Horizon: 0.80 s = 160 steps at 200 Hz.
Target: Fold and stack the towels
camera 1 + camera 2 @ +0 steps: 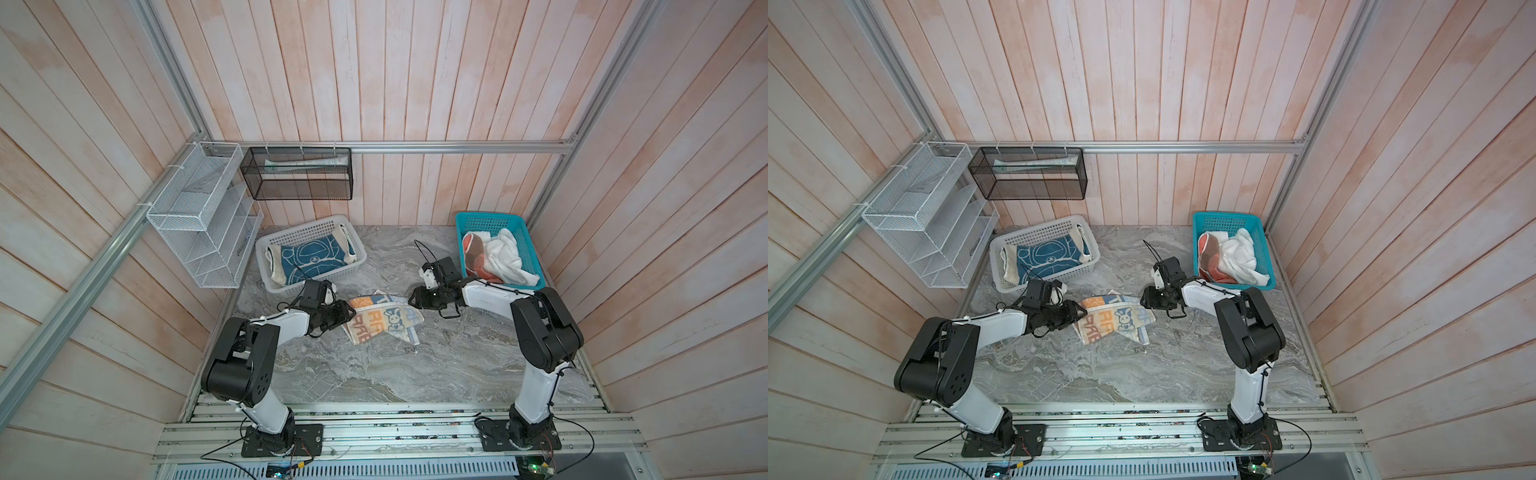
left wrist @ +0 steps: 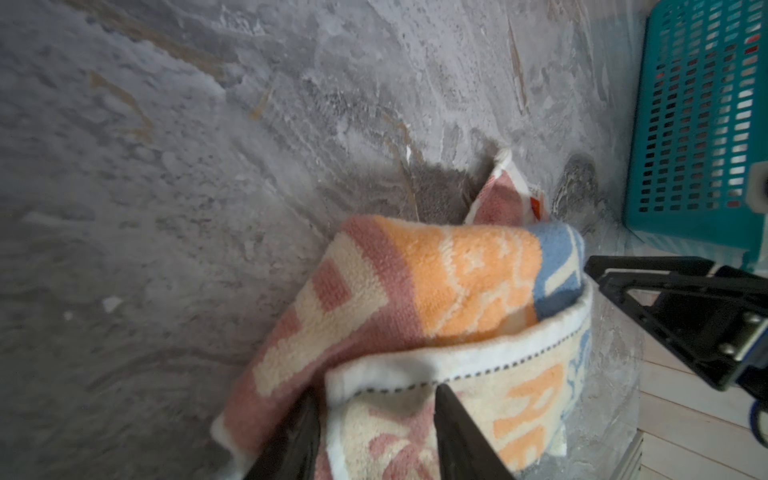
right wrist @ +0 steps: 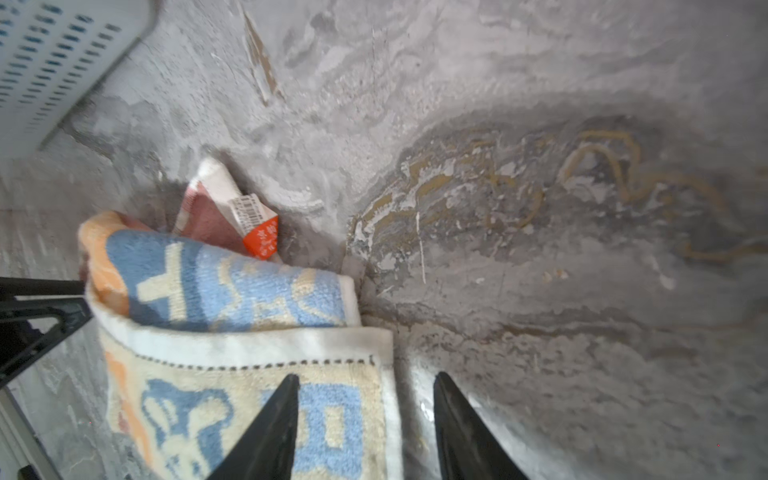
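The white-blue-orange lettered towel [image 1: 384, 318] [image 1: 1115, 318] lies loosely folded in the middle of the marble table, one flap turned over itself. My left gripper [image 1: 353, 313] [image 2: 376, 395] is at its left edge, open, its fingers straddling the towel's [image 2: 436, 282] stitched white hem. My right gripper [image 1: 409, 298] [image 3: 365, 378] is at the right edge, open, with one finger over the towel [image 3: 232, 286] and the other over bare table. The blue towel [image 1: 309, 257] lies folded in the white basket [image 1: 299, 231]. The salmon-brown towel [image 1: 476, 253] and the white towel [image 1: 507, 255] lie crumpled in the teal basket [image 1: 490, 218].
A white wire rack [image 1: 199, 216] and a black mesh basket [image 1: 297, 174] with a tube in it hang on the back left wall. Wooden walls close in both sides. The marble table [image 1: 374, 374] stretches bare toward the arm bases.
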{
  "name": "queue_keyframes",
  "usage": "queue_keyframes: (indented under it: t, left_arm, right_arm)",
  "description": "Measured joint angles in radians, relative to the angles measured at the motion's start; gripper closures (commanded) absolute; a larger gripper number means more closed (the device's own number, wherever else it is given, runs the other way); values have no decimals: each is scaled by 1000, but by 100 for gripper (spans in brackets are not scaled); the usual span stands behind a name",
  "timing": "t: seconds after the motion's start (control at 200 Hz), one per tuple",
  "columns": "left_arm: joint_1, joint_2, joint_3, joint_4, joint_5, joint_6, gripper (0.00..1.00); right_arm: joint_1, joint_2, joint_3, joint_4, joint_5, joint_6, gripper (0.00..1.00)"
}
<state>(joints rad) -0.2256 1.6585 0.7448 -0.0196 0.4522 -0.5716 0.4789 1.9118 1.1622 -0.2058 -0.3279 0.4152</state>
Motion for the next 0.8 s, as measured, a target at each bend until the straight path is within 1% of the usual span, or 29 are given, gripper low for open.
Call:
queue_keyframes:
  t: [0.04,0.08,0.125,0.15,0.185,0.225,0.23,0.24,0.305,0.345,0.375,0.455,0.64,0.715,0.8]
  left_arm:
    - [3,10,0,21,17,-6,53]
    - [7,14,0,37,32,-10,56]
    - [10,16,1,45,47,-13,61]
    - [11,16,1,48,53,-10,66]
    - [13,16,1,55,65,-10,75]
    - [14,14,1,62,72,-21,83]
    - [14,14,1,63,72,-14,84]
    - [14,14,1,64,74,-8,86]
    - [14,2,1,65,81,-11,96]
    - [14,-10,1,65,85,-8,100]
    - [14,-29,1,65,89,-5,100]
    - [14,-70,2,63,92,4,100]
    - [13,-177,5,34,91,41,100]
    - [11,-232,5,11,90,58,100]
    - [5,-302,5,-15,89,76,100]
  right_arm:
    - [-2,18,8,8,-24,-7,46]
    - [-1,29,25,11,-41,-14,47]
    - [-1,45,40,12,-57,-24,48]
    - [-1,55,47,15,-69,-26,51]
    - [-1,66,61,16,-81,-29,55]
    - [-1,77,71,19,-96,-37,63]
    - [-1,79,72,20,-98,-39,65]
    - [-1,80,74,20,-98,-34,67]
    - [0,90,80,22,-113,-35,81]
    - [2,90,80,19,-119,-31,87]
    - [4,90,81,19,-122,-31,92]
    - [7,90,83,21,-126,-26,100]
    - [10,54,81,14,-126,-26,100]
    - [12,-6,66,9,-114,-24,100]
    - [18,-110,35,9,-99,-19,100]
